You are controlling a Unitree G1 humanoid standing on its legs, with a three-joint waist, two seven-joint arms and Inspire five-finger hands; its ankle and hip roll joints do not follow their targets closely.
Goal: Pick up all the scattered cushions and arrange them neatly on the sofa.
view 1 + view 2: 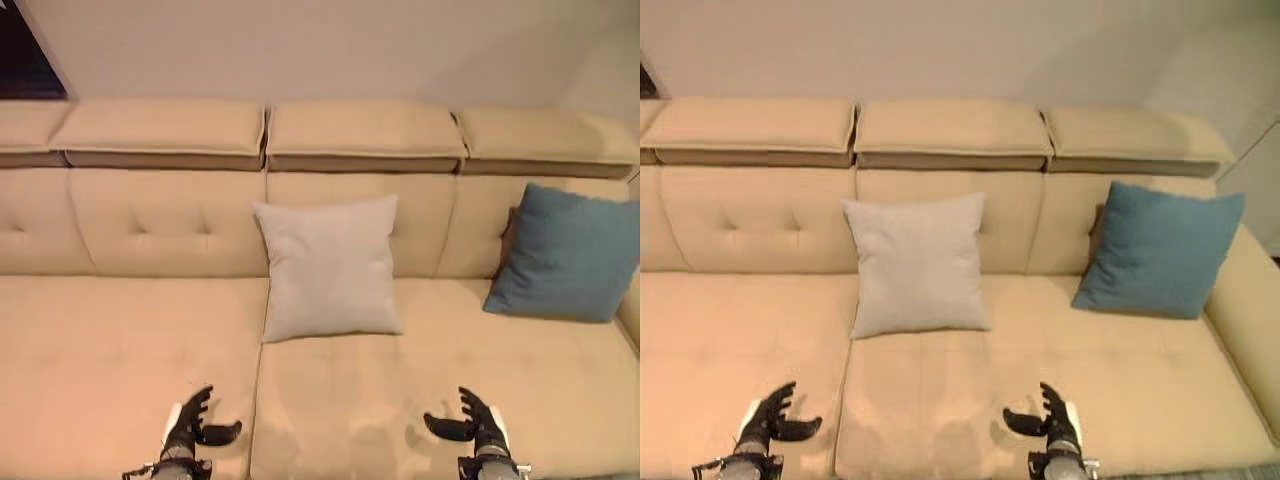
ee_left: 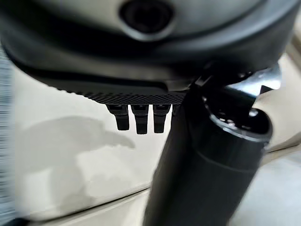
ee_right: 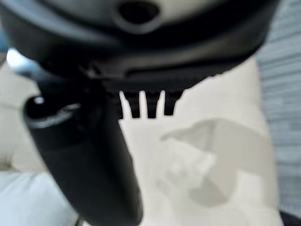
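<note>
Apparently bare seat edge (image 1: 330, 440) below cushions (image 1: 330, 268).

**Two cushions on the sofa, both hands low at the front edge**

The sofa (image 1: 120, 360) spans the whole width, its backrest toward the wall behind. One cushion (image 1: 328, 267) stands near the middle, leaning against the backrest with its base on the seat. A second cushion (image 1: 566, 254) leans at the right end, well apart from the first. The left hand (image 1: 192, 425) and right hand (image 1: 472, 420) hang over the seat's front part, in front of the cushions, well apart from them and from each other.
</note>
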